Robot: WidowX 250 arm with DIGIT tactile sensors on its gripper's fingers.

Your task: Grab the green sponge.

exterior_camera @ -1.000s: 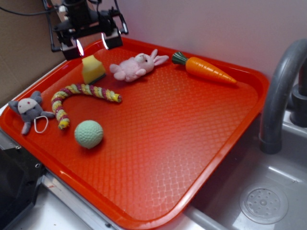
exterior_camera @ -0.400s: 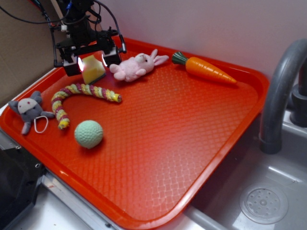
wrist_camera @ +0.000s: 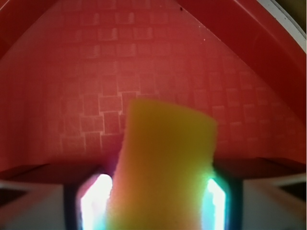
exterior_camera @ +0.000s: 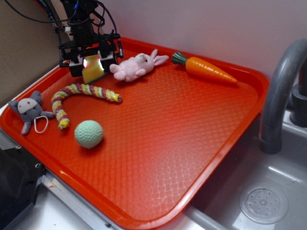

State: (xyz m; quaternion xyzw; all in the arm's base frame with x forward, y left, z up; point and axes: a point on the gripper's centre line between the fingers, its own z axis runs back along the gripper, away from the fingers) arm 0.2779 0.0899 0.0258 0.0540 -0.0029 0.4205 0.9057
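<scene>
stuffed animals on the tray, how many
2: the pink bunny at the tray's back beside the gripper, and the grey mouse at the left edge. None seems hidden.

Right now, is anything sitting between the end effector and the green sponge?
Nothing visible. The end effector already straddles the sponge, with a finger on each side in the wrist view. The pink bunny lies just beside it, outside the fingers, not between them.

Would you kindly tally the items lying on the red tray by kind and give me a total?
Plush toys: 2, the pink bunny and grey mouse
Sponge: 1
Rope toy: 1
Ball: 1
Toy carrot: 1
Total: 6
</scene>
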